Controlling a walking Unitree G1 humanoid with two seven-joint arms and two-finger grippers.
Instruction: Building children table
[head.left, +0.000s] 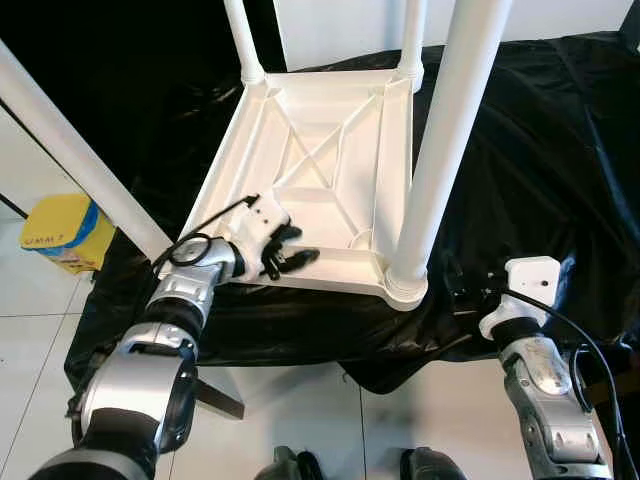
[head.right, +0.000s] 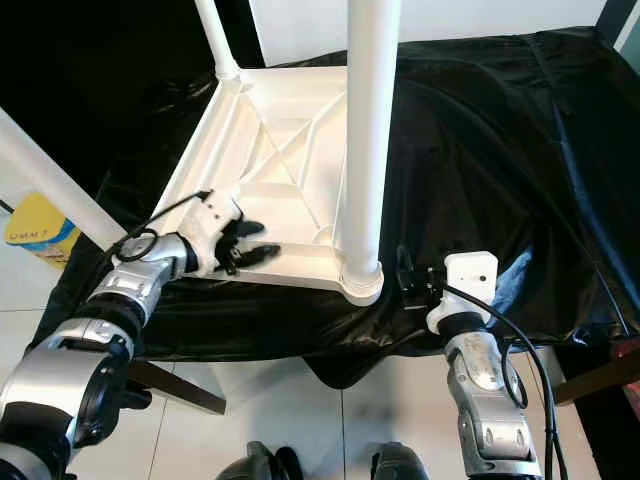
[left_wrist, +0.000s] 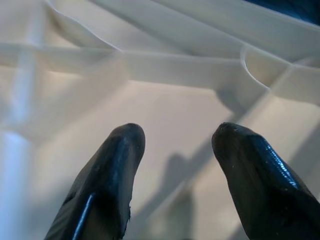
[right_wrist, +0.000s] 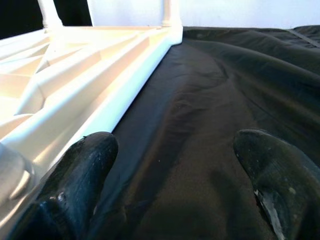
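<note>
I see the upturned white children's table (head.left: 320, 160) lying on the black cloth (head.left: 530, 150), its legs (head.left: 450, 140) cut off above. My left pincer (head.left: 290, 250) hovers apart over its near-left underside. My right pincer (right_wrist: 175, 190), also apart, rests on cloth just right of the near corner.

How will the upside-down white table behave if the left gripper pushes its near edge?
The white table looks like thin ribbed plastic, so probably light. It may slide easily on the glossy black sheet. Its upright legs could make it tip.

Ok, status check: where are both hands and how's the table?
Left hand open, over the upturned table top's near edge. Right hand open, on the black cloth beside the near corner leg. Legs standing, nothing blocking.
</note>
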